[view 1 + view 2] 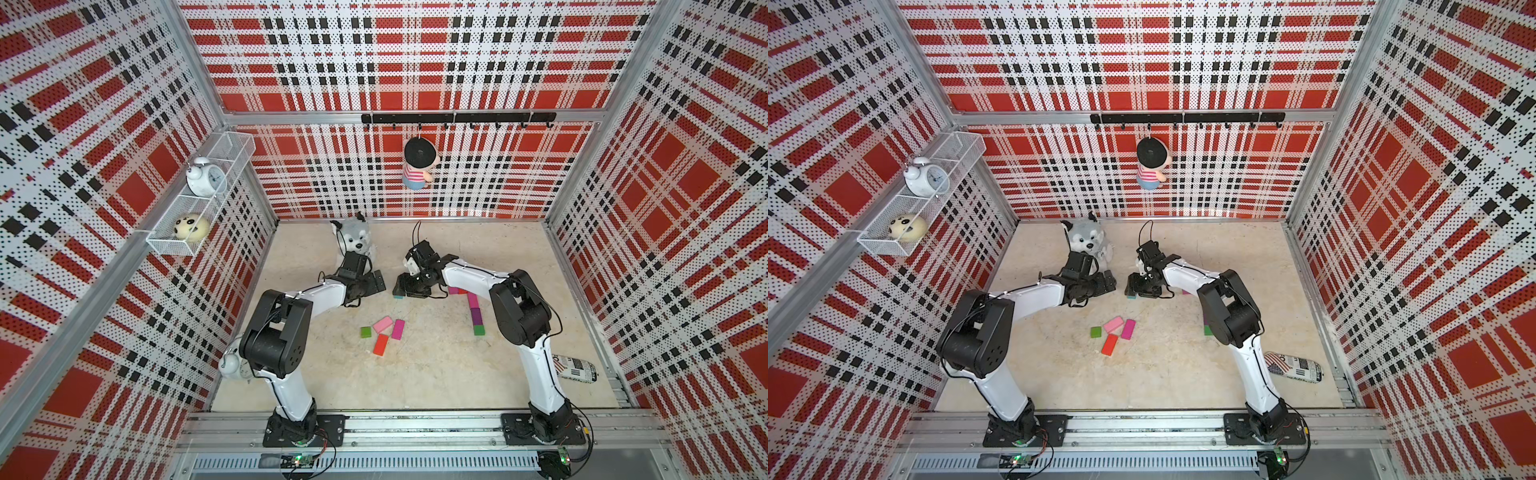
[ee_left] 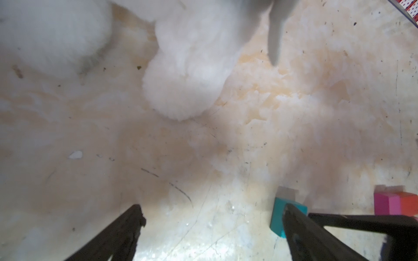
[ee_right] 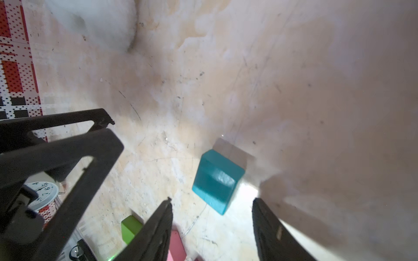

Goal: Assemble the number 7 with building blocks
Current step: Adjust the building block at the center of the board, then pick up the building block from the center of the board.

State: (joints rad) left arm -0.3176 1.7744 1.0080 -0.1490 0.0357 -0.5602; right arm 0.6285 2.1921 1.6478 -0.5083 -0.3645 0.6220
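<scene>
A teal block (image 3: 217,180) lies on the floor just past my right gripper (image 3: 211,200), whose jaws stand open and touch nothing; only its near corner reaches between the tips. In a top view the right gripper (image 1: 402,286) hovers over this teal block (image 1: 398,296). My left gripper (image 2: 212,206) is wide open and empty, close beside it (image 1: 376,283). The number 7 is partly laid: a magenta and red top bar (image 1: 457,290), with a stem of pink (image 1: 473,300), purple (image 1: 476,316) and green (image 1: 479,330) blocks. Loose green (image 1: 366,331), pink (image 1: 382,324), magenta (image 1: 398,329) and red-orange (image 1: 380,344) blocks lie mid-floor.
A plush dog (image 1: 355,239) sits at the back, right behind the left gripper. A printed can (image 1: 575,368) lies by the right wall. An alarm clock (image 1: 230,363) stands behind the left arm. A wire shelf (image 1: 199,195) hangs on the left wall.
</scene>
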